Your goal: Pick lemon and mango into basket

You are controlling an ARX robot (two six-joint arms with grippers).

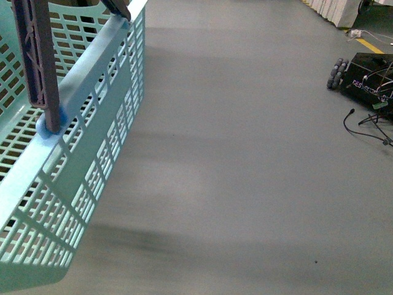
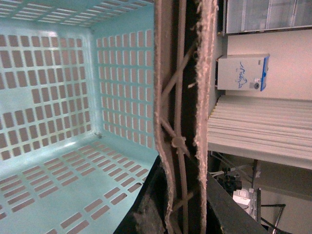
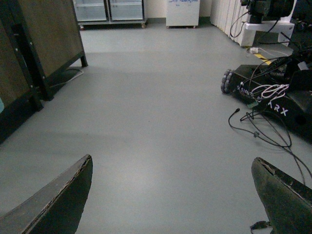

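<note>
The pale turquoise basket (image 1: 73, 160) hangs in the air at the left of the front view, its slotted side toward me, above the grey floor. Its grey-brown handle (image 1: 38, 67) stands up from the rim. In the left wrist view my left gripper (image 2: 181, 204) is shut on the handle (image 2: 183, 97), and the basket's inside (image 2: 58, 122) shows no fruit. My right gripper (image 3: 170, 195) is open and empty, its fingertips (image 3: 68, 195) wide apart over bare floor. The lemon and the mango are out of view.
A black wheeled robot base (image 3: 273, 92) with loose cables lies on the floor at the right, also in the front view (image 1: 368, 77). A wooden panel on a black frame (image 3: 34, 53) stands at the left. White cabinets (image 3: 183, 12) line the far wall.
</note>
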